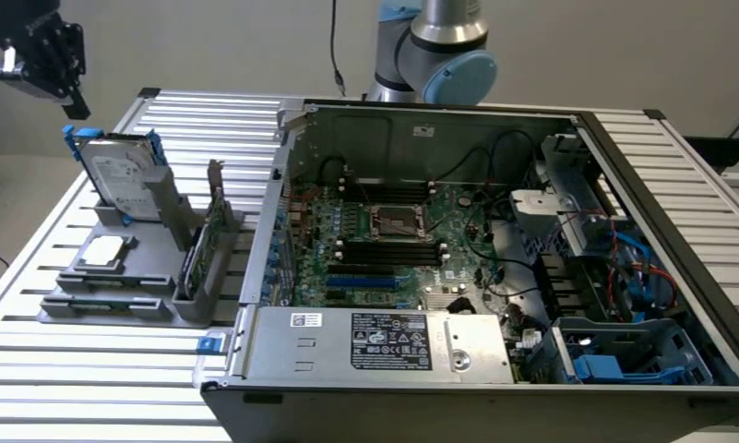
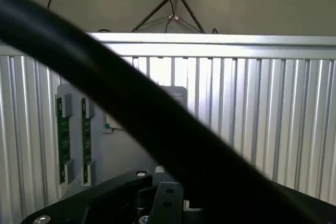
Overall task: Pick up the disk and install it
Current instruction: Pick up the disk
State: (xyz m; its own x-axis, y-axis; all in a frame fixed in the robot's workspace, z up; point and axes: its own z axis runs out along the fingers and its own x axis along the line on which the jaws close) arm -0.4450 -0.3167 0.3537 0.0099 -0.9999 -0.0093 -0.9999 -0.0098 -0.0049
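The disk (image 1: 121,175) is a silver-grey drive with a white label and blue rails. It stands upright in the far slot of a grey holder (image 1: 111,303) at the exterior view's left. My black gripper (image 1: 71,100) hangs in the air above and slightly to the left of the disk. It is shut, holds nothing and is apart from the disk. In the wrist view I look down on the grey holder (image 2: 131,145), and a thick black cable (image 2: 157,124) crosses in front.
An open computer case (image 1: 344,355) fills the middle and right of the slatted metal table (image 1: 49,369). A blue-railed bay (image 1: 627,360) sits in its near right corner. The holder also carries a small square chip (image 1: 104,251) and green cards (image 1: 203,254) (image 2: 63,129).
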